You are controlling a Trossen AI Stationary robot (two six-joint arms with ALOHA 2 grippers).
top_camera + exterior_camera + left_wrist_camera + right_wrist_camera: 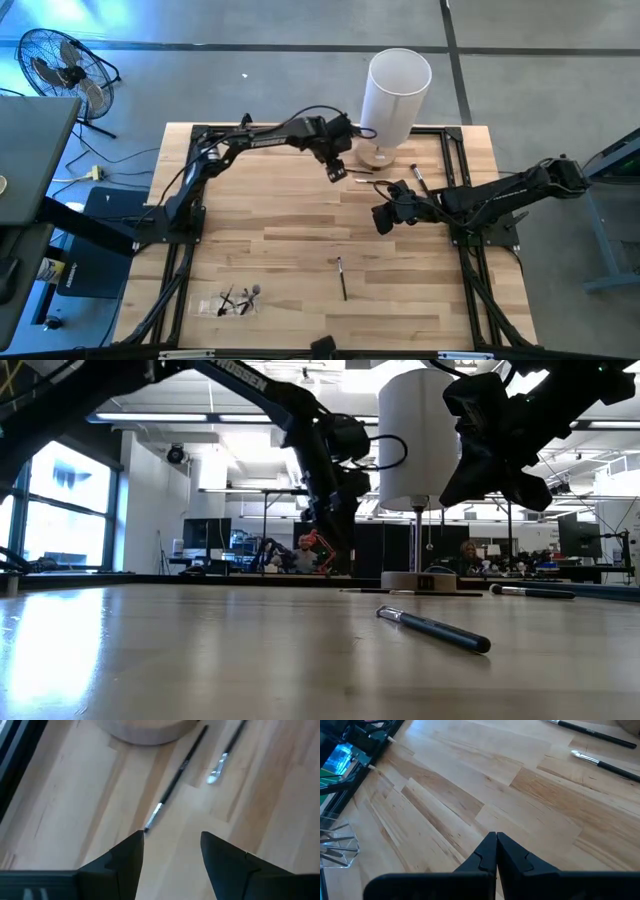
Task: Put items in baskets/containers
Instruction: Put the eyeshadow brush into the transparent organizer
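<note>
My left gripper (170, 837) (335, 172) hangs open over the far middle of the table. It is just above the tufted end of a thin dark brush (176, 775) that lies flat on the wood. A second brush (224, 757) lies beside the first. Another brush (342, 278) (435, 630) lies alone on the near middle of the table. The see-through container (238, 300) sits at the near left with a few brushes in it. My right gripper (496, 849) (383, 216) is shut and empty, held above the table right of centre.
A tall white cylinder (398, 92) on a round wooden base (145, 730) stands at the far middle, right behind the two brushes. One more brush (418, 178) lies to its right. Black frame rails (190, 250) run along the table's sides.
</note>
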